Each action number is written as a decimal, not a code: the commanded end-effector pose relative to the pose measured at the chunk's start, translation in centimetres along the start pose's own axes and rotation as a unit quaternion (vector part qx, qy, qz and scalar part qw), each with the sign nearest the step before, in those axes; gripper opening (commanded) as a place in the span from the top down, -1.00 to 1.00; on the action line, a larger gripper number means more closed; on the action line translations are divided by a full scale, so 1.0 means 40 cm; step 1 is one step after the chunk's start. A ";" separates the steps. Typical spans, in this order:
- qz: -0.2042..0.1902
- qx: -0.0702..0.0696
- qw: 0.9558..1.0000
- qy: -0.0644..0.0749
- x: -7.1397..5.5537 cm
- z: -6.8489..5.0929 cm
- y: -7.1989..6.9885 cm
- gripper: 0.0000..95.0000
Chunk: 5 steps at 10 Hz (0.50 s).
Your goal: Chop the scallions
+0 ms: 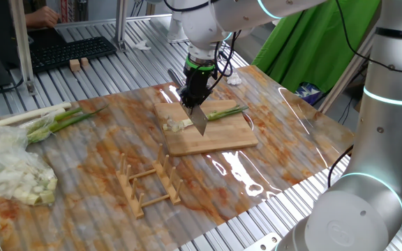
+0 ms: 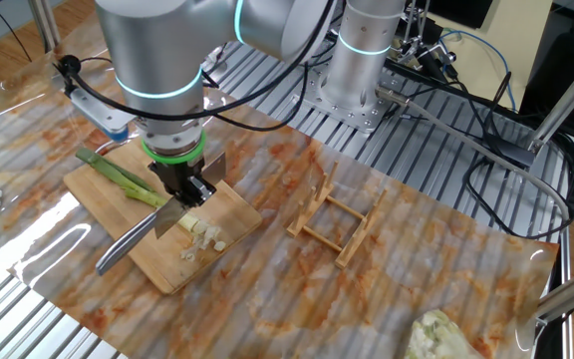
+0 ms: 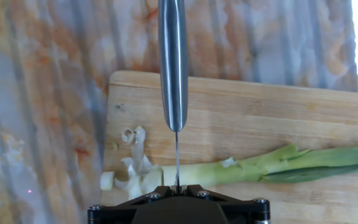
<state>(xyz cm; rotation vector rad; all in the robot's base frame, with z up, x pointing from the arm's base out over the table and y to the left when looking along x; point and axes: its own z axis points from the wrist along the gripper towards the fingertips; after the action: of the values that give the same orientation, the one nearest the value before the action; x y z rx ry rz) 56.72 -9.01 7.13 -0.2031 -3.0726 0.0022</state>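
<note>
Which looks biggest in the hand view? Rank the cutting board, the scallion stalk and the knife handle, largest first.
1. cutting board, filling a bit under half of the frame.
2. scallion stalk.
3. knife handle, though it sits nearer the camera, so its place against the stalk is unsure.

1. The arm (image 2: 157, 45) is built of thick, rounded, silver-grey segments with a smooth matte shell.
2. Thin glowing cyan rings mark its joints: one on the upright column in one fixed view, others on the big segment and the base column in the other fixed view.
3. A green band circles the wrist, just above the black gripper (image 2: 189, 191).
4. Black cables loop beside the wrist.
5. In the hand view the gripper (image 3: 178, 208) body is black, with silver screws at its corners.
</note>
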 end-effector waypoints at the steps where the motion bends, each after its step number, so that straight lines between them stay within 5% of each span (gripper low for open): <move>1: 0.000 -0.001 1.000 0.003 0.000 -0.001 0.002 1.00; 4: 0.001 -0.004 1.000 0.004 -0.005 0.044 0.016 1.00; 5: -0.002 -0.006 1.000 0.002 -0.017 0.094 0.023 1.00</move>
<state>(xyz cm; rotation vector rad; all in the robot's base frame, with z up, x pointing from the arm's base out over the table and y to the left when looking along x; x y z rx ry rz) 57.28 -8.23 3.77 -0.1972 -3.0719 -0.0117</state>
